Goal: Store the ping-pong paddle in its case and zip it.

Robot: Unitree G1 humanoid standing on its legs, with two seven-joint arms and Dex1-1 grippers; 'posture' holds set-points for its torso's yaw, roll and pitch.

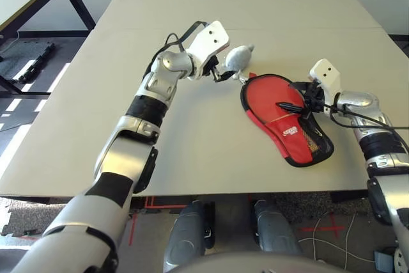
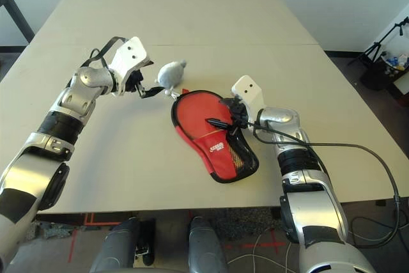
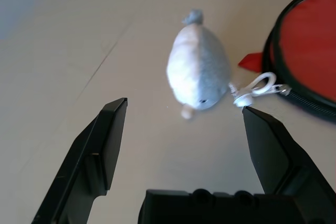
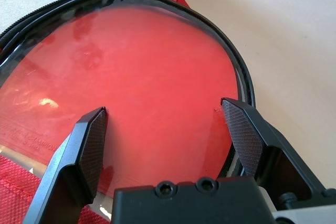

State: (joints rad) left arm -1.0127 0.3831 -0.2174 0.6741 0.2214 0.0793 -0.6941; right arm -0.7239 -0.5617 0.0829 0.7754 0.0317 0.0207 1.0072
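The case lies flat on the bench, toward its right edge and nearer the front, round end pointing to the far side, mesh pocket end toward me. The ping-pong paddle sits inside it, its red rubber face showing within the black zipper trim, with red fabric at the near side of the face. My right gripper hangs just above that red face, fingers spread wide and holding nothing. My left gripper is off the case's far left rim, fingers also parted and empty. Directly ahead of them lies a small grey-white plush toy, its white cord reaching to the zipper trim at the case's round end. A small red tab juts from the rim beside it.
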